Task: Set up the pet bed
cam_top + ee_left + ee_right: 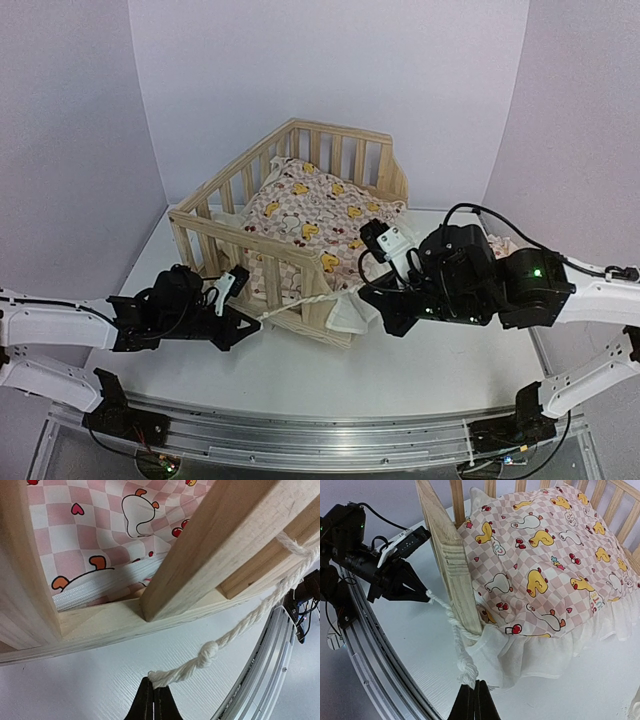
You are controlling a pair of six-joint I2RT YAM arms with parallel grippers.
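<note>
**Item: pet bed, rope fastening in progress**

- **Location.** The pet bed (336, 128) stands mid-bench, its far side close to the back wall. The duck-print cushion (305, 210) lies inside it. The cushion's white frill (545, 650) spills out at the near-right side onto the bench (420, 370).
- **Rope.** A pale twisted rope (209, 652) passes round the bed's near corner post and has a knot close to its left end.
- **Left gripper** (153, 692). Closed, pinching the left end of the rope just past the knot. It sits low over the bench, near-left of the frame.
- **Right gripper** (474, 695). Closed at the rope's other end, to the right of the corner post. It appears to pinch that end, though frill fabric lies right beside the tips.
- **Step in hand (judged).** Securing the frame at the near corner with the rope, each arm holding one end.
- **Next move (judged).** Draw the two ends against each other to take up slack, then cross them. Keep the pulls balanced, so the light frame does not slide.
- **Edges and room.** Open bench lies near and to the left. The aluminium rail (330, 435) bounds the near edge. The post and frill crowd the right gripper, and the slats sit just beside the left one.
</note>
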